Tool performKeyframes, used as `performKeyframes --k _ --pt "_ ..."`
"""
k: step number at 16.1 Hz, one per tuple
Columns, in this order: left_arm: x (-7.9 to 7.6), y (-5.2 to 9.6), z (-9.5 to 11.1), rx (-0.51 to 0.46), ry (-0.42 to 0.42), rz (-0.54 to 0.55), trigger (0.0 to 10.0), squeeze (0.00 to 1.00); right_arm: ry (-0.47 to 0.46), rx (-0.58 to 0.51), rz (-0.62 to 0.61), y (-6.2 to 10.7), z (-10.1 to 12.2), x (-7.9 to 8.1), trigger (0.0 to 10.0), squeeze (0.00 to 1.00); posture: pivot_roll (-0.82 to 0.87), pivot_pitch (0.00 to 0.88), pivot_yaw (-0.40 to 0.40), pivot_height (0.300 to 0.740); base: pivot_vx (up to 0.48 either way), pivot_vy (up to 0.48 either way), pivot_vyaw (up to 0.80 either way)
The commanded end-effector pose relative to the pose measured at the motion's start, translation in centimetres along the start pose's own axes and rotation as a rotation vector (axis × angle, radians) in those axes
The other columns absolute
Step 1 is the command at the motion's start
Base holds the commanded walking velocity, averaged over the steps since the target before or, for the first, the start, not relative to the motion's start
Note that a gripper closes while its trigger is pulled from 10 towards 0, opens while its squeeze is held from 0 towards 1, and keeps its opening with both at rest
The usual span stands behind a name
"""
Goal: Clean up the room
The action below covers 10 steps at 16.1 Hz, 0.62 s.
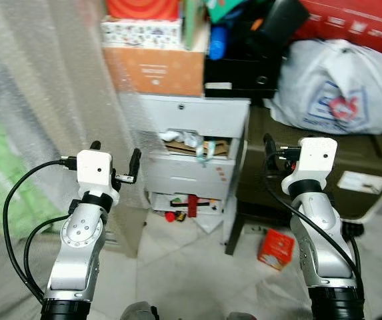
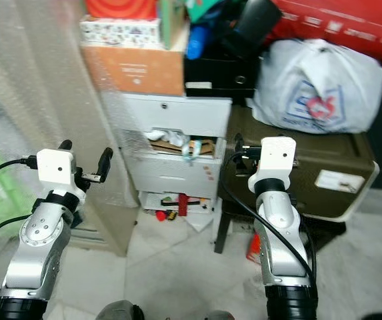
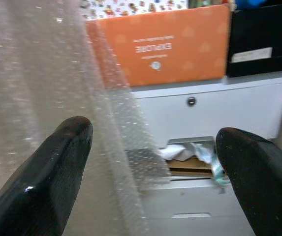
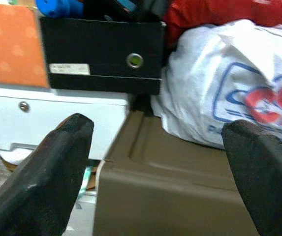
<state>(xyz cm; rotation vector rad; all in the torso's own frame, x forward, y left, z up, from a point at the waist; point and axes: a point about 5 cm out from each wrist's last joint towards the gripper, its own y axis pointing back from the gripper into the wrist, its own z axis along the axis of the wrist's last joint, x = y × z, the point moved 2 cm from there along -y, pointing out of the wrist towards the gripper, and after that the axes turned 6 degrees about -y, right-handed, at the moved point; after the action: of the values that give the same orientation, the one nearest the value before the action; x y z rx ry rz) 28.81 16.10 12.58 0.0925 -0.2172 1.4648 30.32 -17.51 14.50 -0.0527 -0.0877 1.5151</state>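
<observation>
Cluttered corner, one white drawer unit, left hand and right hand both spread, empty

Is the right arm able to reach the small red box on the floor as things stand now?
Probably yes. The red box lies on bare floor beside the olive case, nothing on it. The right gripper, jaws open, is raised well above it, so the arm must lower a lot.

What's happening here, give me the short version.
The robot faces a white drawer unit with both arms raised; nothing is held. The left gripper and right gripper are open. One drawer hangs open, stuffed with paper. A small red box lies on the floor by a dark trunk carrying a white bag.
</observation>
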Motion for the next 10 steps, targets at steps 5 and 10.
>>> performKeyframes --k 5,10 --pt "-0.31 0.0 0.57 -0.024 0.006 -0.035 10.0 0.0 -0.018 -0.018 0.007 -0.36 0.69 0.37 10.0 0.0 -0.05 0.0 0.015 0.74 0.193 0.0 -0.8" --pt "-0.58 -0.05 0.54 -0.024 0.009 -0.057 10.0 0.0 -0.02 -0.017 0.011 -0.46 0.61 0.45 10.0 0.0 -0.05 0.0 0.015 0.74 0.33 0.0 -0.8"
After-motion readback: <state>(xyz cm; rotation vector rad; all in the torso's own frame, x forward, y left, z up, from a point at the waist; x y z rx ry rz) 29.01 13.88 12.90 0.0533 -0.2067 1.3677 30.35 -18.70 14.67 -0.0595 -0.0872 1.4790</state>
